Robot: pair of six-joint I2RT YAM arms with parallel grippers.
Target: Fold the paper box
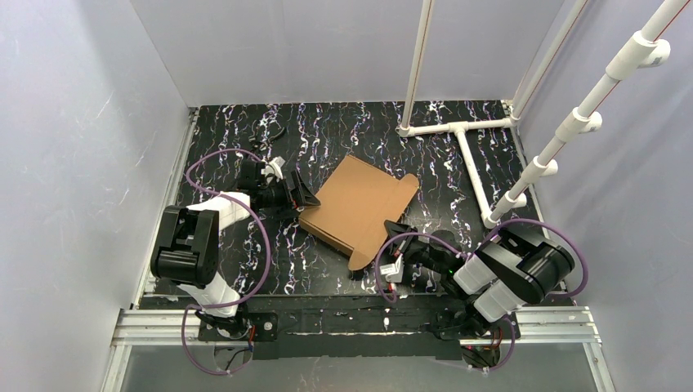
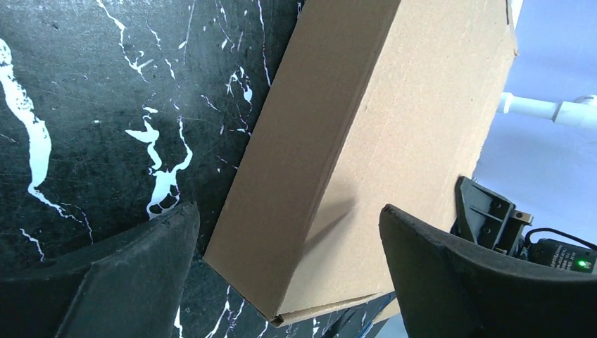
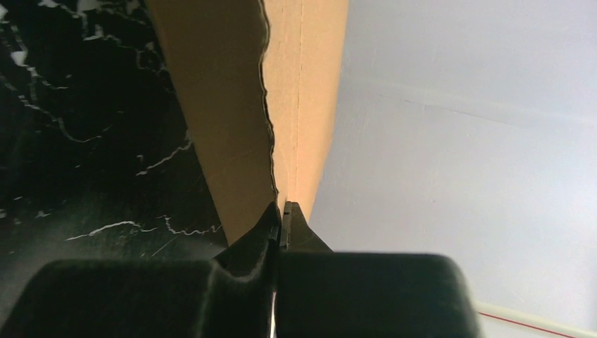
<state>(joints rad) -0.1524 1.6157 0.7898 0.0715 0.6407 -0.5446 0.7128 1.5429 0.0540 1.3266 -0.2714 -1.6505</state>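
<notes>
Roughly at the middle of the black, white-veined marbled counter (image 1: 245, 131) lies the plain brown cardboard paper box (image 1: 355, 200) (image 2: 366, 141) (image 3: 232, 105), turned diagonally so that one corner points to the left and one to the far side. It is largely formed, with a flat top face and a low side wall along its near-left edge. Small tabs jut out at its right corner, and a rounded flap sticks out at its near corner. The right fingers (image 1: 392, 231) (image 3: 281, 218) sit just right of that near flap, pressed together on a thin edge of the cardboard, which runs down into the seam between them in the right wrist view. The left fingers (image 1: 306, 194) are at the box's left corner and spread wide apart. In the left wrist view, the box's low side wall and bottom corner lie in the gap between them, and neither finger touches it. Purple cables (image 1: 266, 237) loop around both black arms. A white plastic pipe frame (image 1: 462, 131) rests on the far right of the counter, well apart from the box, with more white pipes rising along the right side. Pale grey walls (image 1: 327, 49) enclose the counter, and a silver metal rail (image 1: 155, 327) runs along its near edge under the arm bases.
</notes>
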